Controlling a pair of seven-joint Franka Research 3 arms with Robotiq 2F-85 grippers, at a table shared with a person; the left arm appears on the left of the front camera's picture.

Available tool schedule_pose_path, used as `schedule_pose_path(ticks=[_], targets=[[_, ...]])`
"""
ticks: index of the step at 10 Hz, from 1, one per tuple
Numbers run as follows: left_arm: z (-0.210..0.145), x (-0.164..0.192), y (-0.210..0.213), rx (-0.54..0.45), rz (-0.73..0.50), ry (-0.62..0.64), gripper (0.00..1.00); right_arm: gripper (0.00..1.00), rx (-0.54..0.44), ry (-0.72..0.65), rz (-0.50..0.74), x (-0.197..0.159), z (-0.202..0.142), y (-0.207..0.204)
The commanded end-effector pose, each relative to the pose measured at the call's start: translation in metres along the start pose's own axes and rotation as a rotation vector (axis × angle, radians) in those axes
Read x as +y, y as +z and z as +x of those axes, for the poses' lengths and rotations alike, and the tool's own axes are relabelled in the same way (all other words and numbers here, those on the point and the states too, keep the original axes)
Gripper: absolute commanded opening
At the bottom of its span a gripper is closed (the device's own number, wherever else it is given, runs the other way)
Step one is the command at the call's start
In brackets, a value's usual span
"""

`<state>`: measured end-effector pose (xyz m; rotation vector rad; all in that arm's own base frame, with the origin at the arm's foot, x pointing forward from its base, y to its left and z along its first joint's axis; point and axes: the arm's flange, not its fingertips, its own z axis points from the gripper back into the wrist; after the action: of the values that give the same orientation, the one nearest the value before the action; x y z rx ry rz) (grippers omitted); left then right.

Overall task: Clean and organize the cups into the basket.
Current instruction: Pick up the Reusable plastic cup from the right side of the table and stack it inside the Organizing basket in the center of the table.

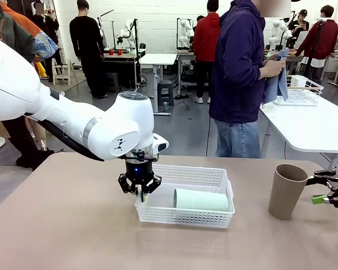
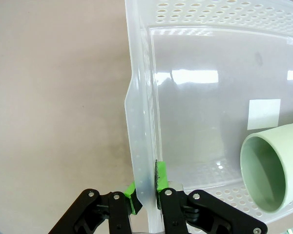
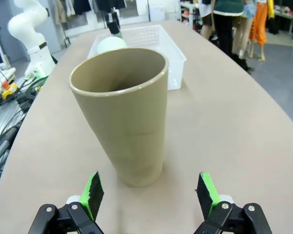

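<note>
The white mesh basket [image 1: 185, 215] sits mid-table with a pale mint green cup [image 1: 201, 199] lying on its side inside. My left gripper [image 1: 139, 191] is shut on the basket's left rim [image 2: 142, 161], green pads pinching the wall; the mint cup's open mouth [image 2: 271, 173] faces it from inside. A tan-brown cup [image 1: 287, 190] stands upright on the table at the right. My right gripper [image 1: 327, 191] is open just right of it; in the right wrist view the tan cup [image 3: 123, 114] stands a little beyond the spread fingers [image 3: 150, 194]. The person at the far side holds a blue cloth [image 1: 277, 79].
A second white table [image 1: 310, 126] at the back right carries a white wire basket [image 1: 300, 91]. The beige tabletop [image 1: 62, 225] has free room left and in front of the basket. Other people stand farther back.
</note>
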<state>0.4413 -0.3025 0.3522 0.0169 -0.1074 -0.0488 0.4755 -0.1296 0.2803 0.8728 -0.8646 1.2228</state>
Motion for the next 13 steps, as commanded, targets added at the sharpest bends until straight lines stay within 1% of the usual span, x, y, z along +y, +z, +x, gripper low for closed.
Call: schedule_pose_path(ticks=[1,6,9,12,13], targets=[[-0.002,0.001,0.002,-0.006,0.001,-0.003,0.00,1.00,0.037,0.024,0.037,0.002,-0.005,-0.017],[-0.002,0.001,0.002,-0.006,0.001,-0.003,0.00,1.00,0.069,0.002,0.113,-0.009,-0.009,-0.061],[-0.002,0.001,0.002,-0.006,0.001,-0.003,0.00,1.00,0.072,0.017,0.167,-0.007,-0.004,-0.082],[-0.002,0.001,0.002,-0.006,0.001,-0.003,0.00,1.00,0.023,0.034,0.200,-0.005,0.000,-0.090],[-0.002,0.001,0.002,-0.006,0.001,-0.003,0.00,0.41,0.033,0.042,0.220,-0.004,0.000,-0.091]])
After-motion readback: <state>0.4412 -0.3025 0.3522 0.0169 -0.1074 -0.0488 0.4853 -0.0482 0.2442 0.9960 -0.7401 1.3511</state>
